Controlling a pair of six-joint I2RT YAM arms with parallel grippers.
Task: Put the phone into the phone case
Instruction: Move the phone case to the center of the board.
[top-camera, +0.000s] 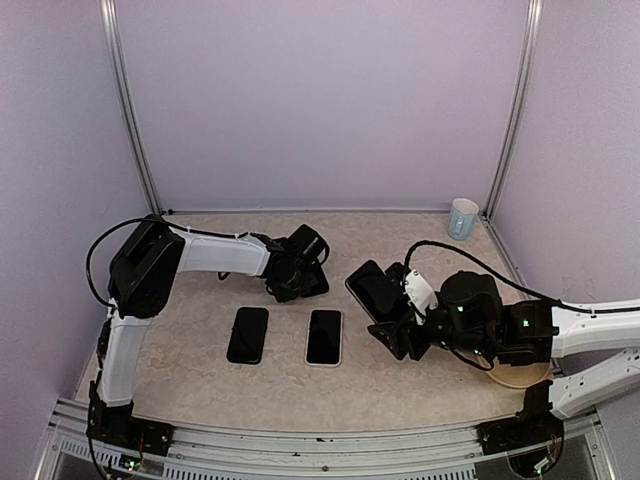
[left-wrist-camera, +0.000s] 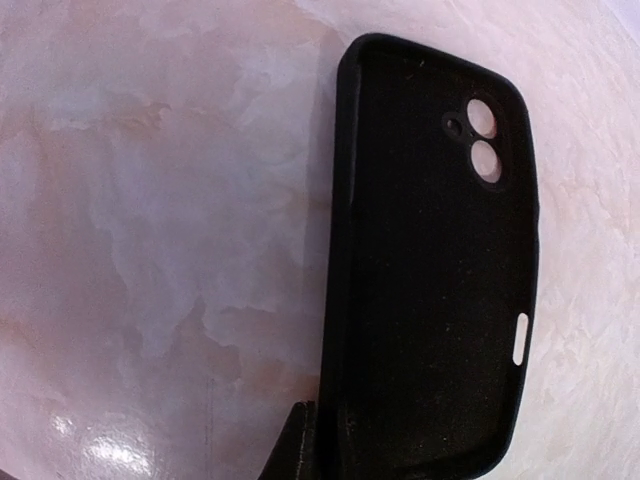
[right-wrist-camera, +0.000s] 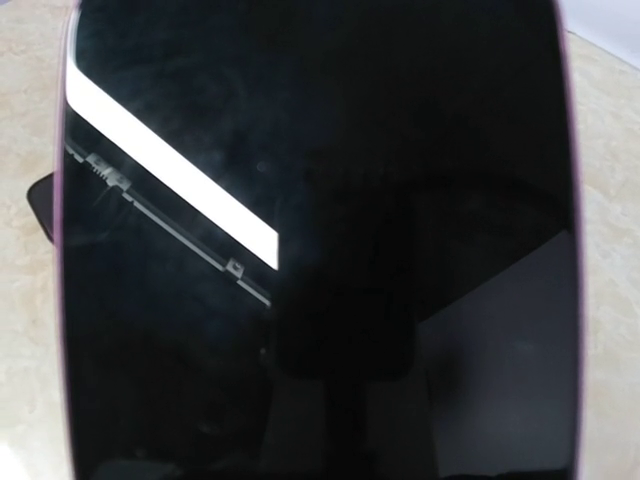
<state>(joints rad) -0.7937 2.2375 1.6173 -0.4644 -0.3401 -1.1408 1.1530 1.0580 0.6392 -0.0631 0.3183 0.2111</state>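
Phone case (left-wrist-camera: 430, 280) lower end cut off, phone (right-wrist-camera: 320, 240) bottom edge cropped

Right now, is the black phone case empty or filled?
Empty. The phone case shows its bare inside, and the table shows through its camera holes.

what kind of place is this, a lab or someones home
Most likely a lab robot cell, not a home: plain lilac walls on metal posts box in a marble-look table, with a left arm and a right arm bolted at its near edge.

Three phones (top-camera: 323, 337), one case (left-wrist-camera: 430, 280), one cup (top-camera: 463, 218)
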